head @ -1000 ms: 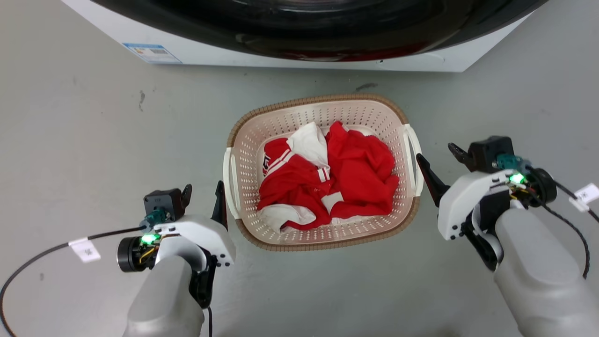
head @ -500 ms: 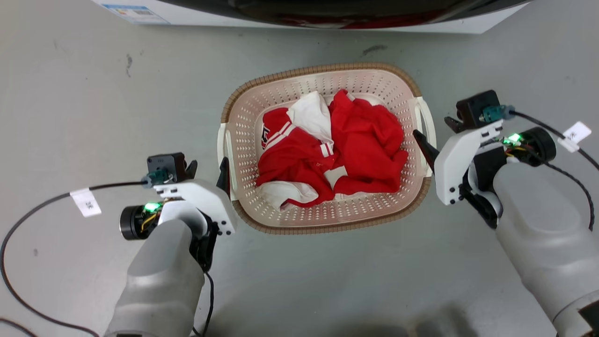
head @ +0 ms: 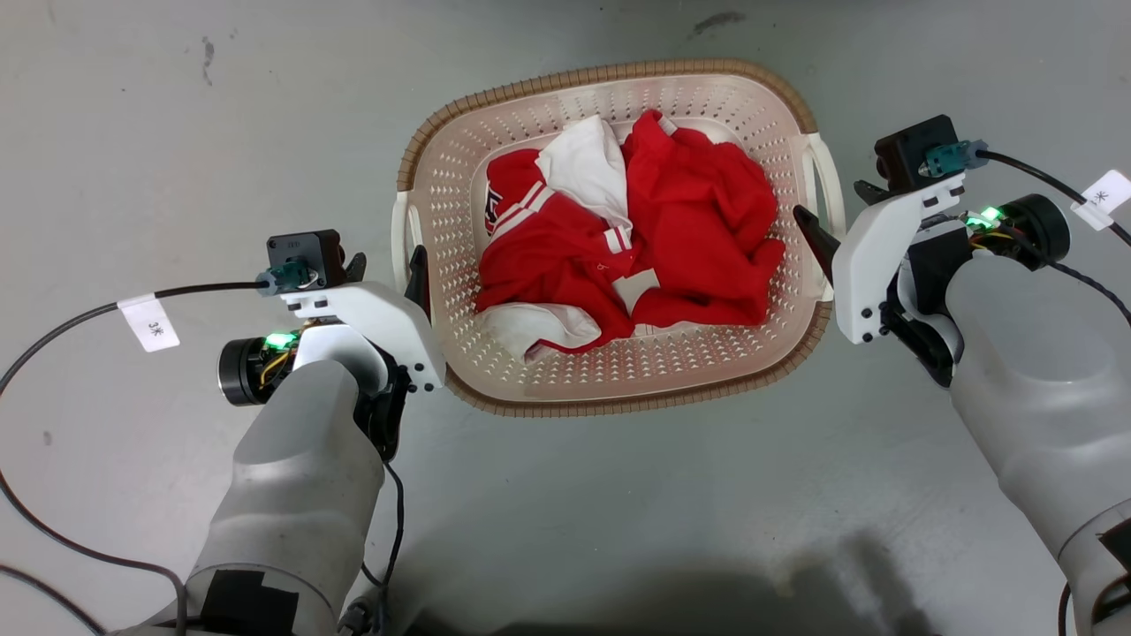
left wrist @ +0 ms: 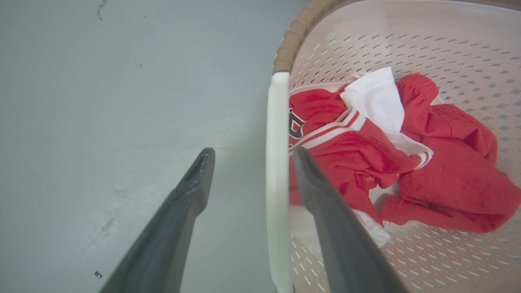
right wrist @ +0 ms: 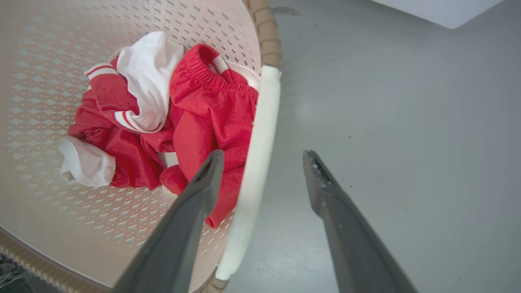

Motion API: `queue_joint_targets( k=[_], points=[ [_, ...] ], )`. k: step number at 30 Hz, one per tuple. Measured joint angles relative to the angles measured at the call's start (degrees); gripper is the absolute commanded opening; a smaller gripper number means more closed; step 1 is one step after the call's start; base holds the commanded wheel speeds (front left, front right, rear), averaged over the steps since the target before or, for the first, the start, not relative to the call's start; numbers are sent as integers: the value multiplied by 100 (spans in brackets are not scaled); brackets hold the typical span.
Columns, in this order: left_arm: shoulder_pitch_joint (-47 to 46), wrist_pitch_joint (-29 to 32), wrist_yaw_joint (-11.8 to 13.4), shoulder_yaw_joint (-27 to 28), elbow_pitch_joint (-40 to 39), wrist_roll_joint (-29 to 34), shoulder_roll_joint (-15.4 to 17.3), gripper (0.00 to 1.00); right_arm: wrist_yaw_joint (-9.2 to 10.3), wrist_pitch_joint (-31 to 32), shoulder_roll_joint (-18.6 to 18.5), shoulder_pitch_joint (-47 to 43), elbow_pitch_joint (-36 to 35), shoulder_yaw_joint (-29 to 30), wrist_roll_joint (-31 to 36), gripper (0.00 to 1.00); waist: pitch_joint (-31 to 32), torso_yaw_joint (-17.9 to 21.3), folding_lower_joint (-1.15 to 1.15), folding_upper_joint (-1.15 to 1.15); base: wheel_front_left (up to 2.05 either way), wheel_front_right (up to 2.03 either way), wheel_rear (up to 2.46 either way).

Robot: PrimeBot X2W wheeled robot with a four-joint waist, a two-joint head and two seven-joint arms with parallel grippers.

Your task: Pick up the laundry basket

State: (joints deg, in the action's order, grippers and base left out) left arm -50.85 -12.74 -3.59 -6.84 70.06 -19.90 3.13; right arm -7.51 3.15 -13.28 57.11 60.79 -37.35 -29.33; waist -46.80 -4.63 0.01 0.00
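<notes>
Your head camera has tilted since a second ago, so the whole view has shifted. Measured against the laundry basket [head: 618,393], both arms have closed in. The basket sits on the grey floor [head: 177,132] between them. Your left gripper [left wrist: 253,151] is spread wide astride the left handle [left wrist: 277,162], one finger outside and one over the basket's inside. Your right gripper [right wrist: 263,154] straddles the right handle [right wrist: 260,134] likewise, parted and clamping nothing. Crumpled red and white clothes [head: 618,256] lie inside, close to both inner fingers. A white appliance corner [right wrist: 439,10] stands well beyond.
</notes>
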Motion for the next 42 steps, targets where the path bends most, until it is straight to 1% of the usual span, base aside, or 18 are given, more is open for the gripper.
queue_joint_targets(
  k=[12,13,14,15,16,17,20,25,31,35,42],
  points=[
    [-235,-55,2,-52,192,-135,-13,100,0,-27,8,323,352,-527,-423,100,-360,-76,0,0,0,0,0],
    [-253,-56,-22,-62,198,-153,-11,98,0,-36,7,342,376,-565,-454,100,-381,-87,0,0,0,0,0],
    [-269,-57,-34,-74,203,-163,-12,48,0,-42,5,362,400,-599,-485,100,-399,-102,0,0,0,0,0],
    [-286,-65,-46,-85,208,-172,-13,10,0,-44,7,379,425,-627,-535,42,-413,-114,0,0,0,0,0],
    [-302,-66,-51,-101,211,-192,-19,0,0,-63,7,398,449,-653,-569,19,-424,-125,0,0,0,0,0],
    [-318,-75,-73,-122,214,-202,-24,0,0,-68,7,407,465,-664,-626,0,-433,-135,0,0,0,0,0],
    [-351,-107,-129,-190,212,-222,-112,0,-1,-70,38,408,500,-731,-771,0,-458,-164,-1,0,0,0,0],
    [-351,-108,-191,-282,225,-360,-108,0,0,-113,18,459,523,-856,-977,0,-470,-179,-1,0,0,0,0],
    [-351,-103,-187,-412,274,-460,-104,0,1,-119,5,456,556,-1044,-1169,0,-415,-182,0,0,0,0,0],
    [-339,-38,-144,-505,309,-517,-102,0,1,-92,9,388,567,-1171,-1333,0,-273,-171,0,0,0,0,0],
    [-310,337,-129,-761,348,-560,-59,0,12,151,40,121,505,-1319,-1797,0,211,-113,0,0,0,0,0]
  ],
)
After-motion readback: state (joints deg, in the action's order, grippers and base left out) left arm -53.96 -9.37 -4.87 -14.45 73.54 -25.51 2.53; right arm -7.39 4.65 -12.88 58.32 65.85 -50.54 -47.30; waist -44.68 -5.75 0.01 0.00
